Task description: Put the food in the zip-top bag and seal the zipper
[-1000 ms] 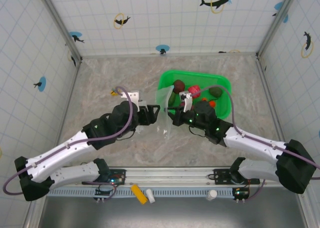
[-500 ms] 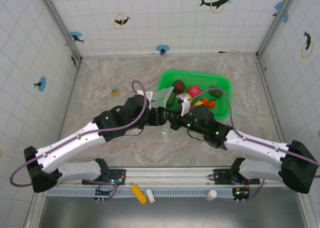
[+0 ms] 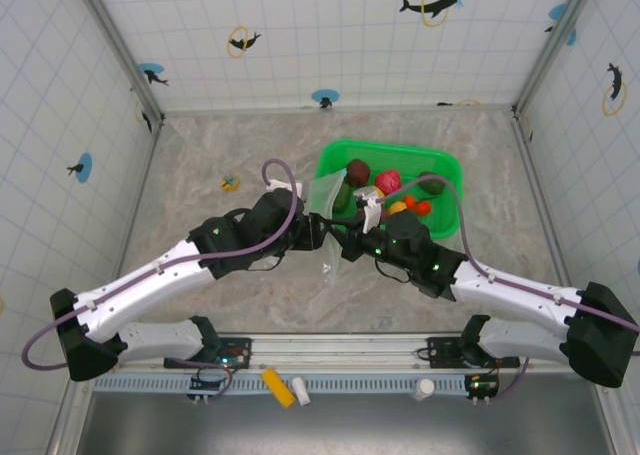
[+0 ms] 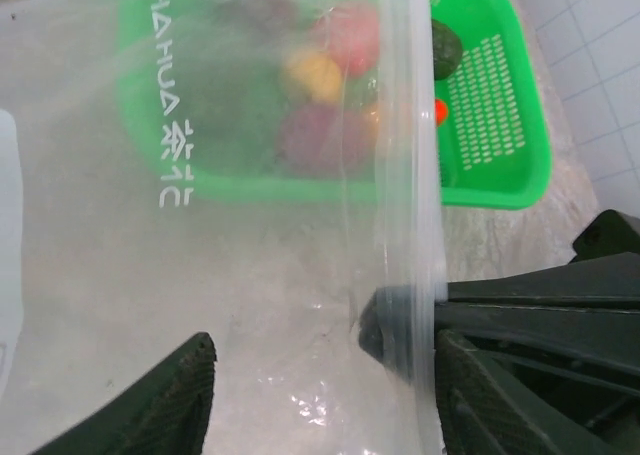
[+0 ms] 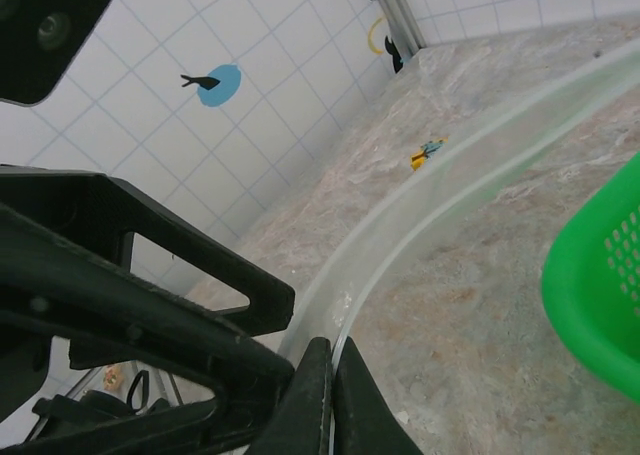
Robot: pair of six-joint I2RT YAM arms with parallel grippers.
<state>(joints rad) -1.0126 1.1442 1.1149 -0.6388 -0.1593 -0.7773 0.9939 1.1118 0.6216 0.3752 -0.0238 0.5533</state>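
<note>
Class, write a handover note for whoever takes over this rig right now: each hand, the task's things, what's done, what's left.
Right hand: shut on the zipper strip of the zip-top bag.
Left hand: open, fingers spread by that grip.
Bag held up beside the green basket.
Food lies in the basket, none seen bagged.
Done: bag gripped. To do: load food, seal zipper.

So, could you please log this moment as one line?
left gripper: open at bag | right gripper: shut on zipper | food: in basket
</note>
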